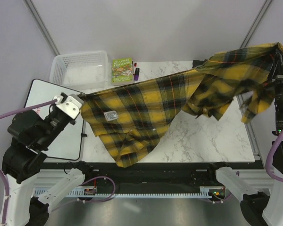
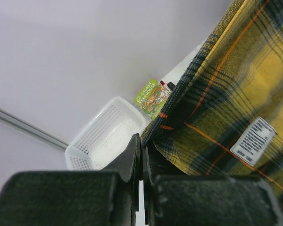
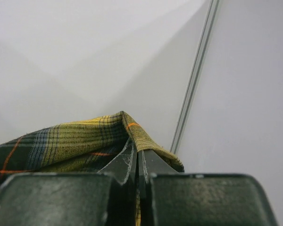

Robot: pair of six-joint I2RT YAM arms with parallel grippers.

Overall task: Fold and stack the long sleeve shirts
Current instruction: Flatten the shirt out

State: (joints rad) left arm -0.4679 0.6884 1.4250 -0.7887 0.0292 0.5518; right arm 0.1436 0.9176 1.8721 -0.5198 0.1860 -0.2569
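A yellow-and-black plaid long sleeve shirt point(image 1: 132, 110) with thin red lines hangs stretched across the marble table point(image 1: 212, 136), its lower part draped on the tabletop. My left gripper point(image 1: 80, 100) is shut on the shirt's left edge; in the left wrist view the cloth point(image 2: 236, 84) runs from the closed fingertips point(image 2: 142, 146). My right gripper point(image 1: 279, 51) holds the other end lifted at the far right. In the right wrist view its jaws point(image 3: 137, 153) pinch a fold of the plaid point(image 3: 61, 141). A white care label point(image 1: 111, 115) faces up.
A white mesh basket point(image 1: 80, 68) stands at the back left, a green book point(image 1: 122, 69) and markers point(image 1: 136, 71) beside it. A white board point(image 1: 42, 108) lies left of the table under my left arm. A black rail runs along the near edge.
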